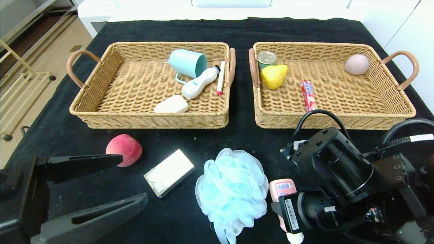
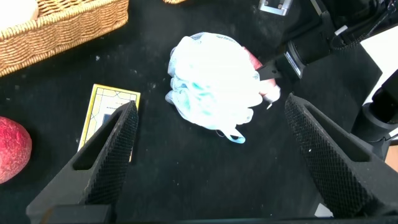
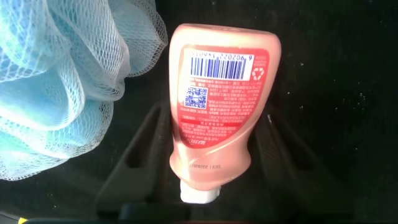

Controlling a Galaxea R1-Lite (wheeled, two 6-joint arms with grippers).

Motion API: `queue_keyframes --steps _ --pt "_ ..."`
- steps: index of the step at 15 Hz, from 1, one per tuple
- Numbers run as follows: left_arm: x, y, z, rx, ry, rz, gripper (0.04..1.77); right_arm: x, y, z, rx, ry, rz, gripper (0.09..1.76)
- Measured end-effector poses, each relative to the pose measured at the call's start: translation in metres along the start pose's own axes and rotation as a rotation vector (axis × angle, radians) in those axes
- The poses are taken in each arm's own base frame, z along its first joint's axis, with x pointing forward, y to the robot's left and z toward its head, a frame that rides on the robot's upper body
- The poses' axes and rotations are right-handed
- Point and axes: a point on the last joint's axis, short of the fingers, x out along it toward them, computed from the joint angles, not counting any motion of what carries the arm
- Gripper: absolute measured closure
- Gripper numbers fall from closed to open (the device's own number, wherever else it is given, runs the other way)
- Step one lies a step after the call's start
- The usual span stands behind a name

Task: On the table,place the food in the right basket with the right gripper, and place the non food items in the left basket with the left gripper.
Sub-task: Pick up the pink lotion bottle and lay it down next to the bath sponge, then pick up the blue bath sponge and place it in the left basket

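Observation:
My right gripper [image 1: 288,217] is low at the front right, its jaws closed against the sides of a pink squeeze bottle [image 3: 217,106] that lies neck-first between them; the bottle also shows in the head view [image 1: 282,188]. A light-blue bath pouf [image 1: 231,188] lies right beside it on the black cloth. My left gripper [image 1: 133,178] is open and empty at the front left, above the cloth. A red peach [image 1: 124,149] lies just past its far finger. A flat cream box [image 1: 169,173] lies between the peach and the pouf.
The left basket [image 1: 152,118] holds a teal cup, a white bottle, a marker and a cream soap bar. The right basket [image 1: 339,122] holds a can, a yellow pear, a red candy packet and a pink egg-shaped thing. A table edge runs along the left.

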Motion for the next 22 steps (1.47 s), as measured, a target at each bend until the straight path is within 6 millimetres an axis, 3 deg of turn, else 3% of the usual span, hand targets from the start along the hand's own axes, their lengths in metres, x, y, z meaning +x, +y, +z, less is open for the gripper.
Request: queue_keyframes --steps 3,8,12,17,22 --pt "0.0 0.0 0.0 0.0 0.0 0.0 0.09 0.0 0.0 0.0 0.001 -0.001 0.001 0.63" --pt "0.0 0.0 0.0 -0.001 0.001 0.0 0.09 -0.015 -0.004 0.002 0.0 -0.048 -0.005 0.4" --pt "0.001 0.0 -0.001 -0.004 0.008 0.001 0.09 -0.035 -0.023 0.01 -0.037 -0.118 -0.01 0.3" --pt "0.002 0.001 -0.001 -0.005 0.014 0.004 0.09 -0.066 -0.06 0.025 -0.128 -0.277 0.138 0.22" --pt "0.001 0.001 0.0 -0.003 0.009 0.018 0.09 -0.072 -0.076 0.029 -0.243 -0.433 0.246 0.18"
